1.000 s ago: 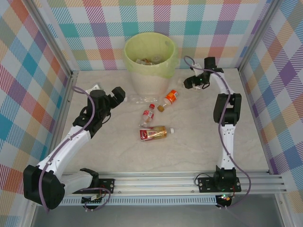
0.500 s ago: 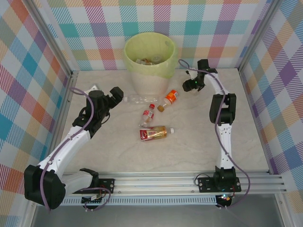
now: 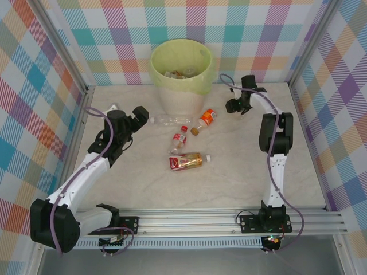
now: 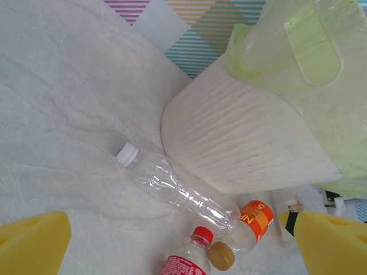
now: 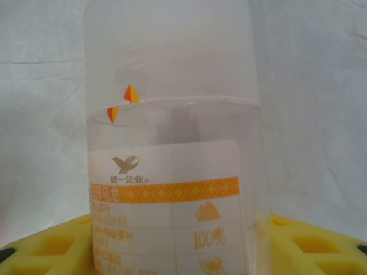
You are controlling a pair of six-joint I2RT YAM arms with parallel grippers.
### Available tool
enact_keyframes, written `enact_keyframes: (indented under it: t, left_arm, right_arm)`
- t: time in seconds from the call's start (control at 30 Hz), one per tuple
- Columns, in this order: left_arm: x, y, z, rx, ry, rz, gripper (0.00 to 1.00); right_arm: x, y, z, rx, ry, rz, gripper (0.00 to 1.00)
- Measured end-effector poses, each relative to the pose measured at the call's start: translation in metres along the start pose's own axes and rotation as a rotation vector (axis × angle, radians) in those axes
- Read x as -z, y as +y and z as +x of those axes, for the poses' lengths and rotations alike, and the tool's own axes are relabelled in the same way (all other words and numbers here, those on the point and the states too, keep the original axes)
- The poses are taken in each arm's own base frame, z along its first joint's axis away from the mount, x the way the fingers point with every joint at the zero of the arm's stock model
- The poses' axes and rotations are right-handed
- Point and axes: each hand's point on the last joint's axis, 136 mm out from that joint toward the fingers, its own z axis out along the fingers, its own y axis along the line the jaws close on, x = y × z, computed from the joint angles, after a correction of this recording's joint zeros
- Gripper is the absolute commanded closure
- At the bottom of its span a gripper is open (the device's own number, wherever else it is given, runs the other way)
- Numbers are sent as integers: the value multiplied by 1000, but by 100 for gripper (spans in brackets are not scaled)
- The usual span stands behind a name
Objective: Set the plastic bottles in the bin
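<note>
Yellow pads of the right gripper (image 3: 236, 105) sit against both sides of an orange-banded bottle (image 5: 172, 172) near the tabletop's (image 3: 229, 177) far edge, just right of the bin (image 3: 180, 94). The jaws look closed on it, though how firmly is unclear. Thin plastic could buckle and squirt free on the lift. The left gripper (image 3: 143, 116) gapes wide and empty, facing a clear bottle (image 4: 178, 192) at the bin's foot. Other bottles (image 3: 186, 162) lie loose mid-tabletop. The held bottle's cap is cut off from sight, and the bin's contents are an indistinct jumble.
</note>
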Motion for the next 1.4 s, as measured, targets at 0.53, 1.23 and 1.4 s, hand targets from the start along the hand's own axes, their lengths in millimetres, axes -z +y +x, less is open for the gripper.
enact_keyframes:
  t: [0.53,1.23,1.4]
  left_arm:
    - [-38,19,53,4,216,-34,0]
    - [-39,30,93,-46,368,0,0]
    - [-38,29,98,-62,394,20,0]
  right_arm:
    - [220,86,-14,-262,-490,-299,47]
    - [293,197,-166,-271,-677,-831,45]
    - [284,209,-203,-281,-686,-869,45]
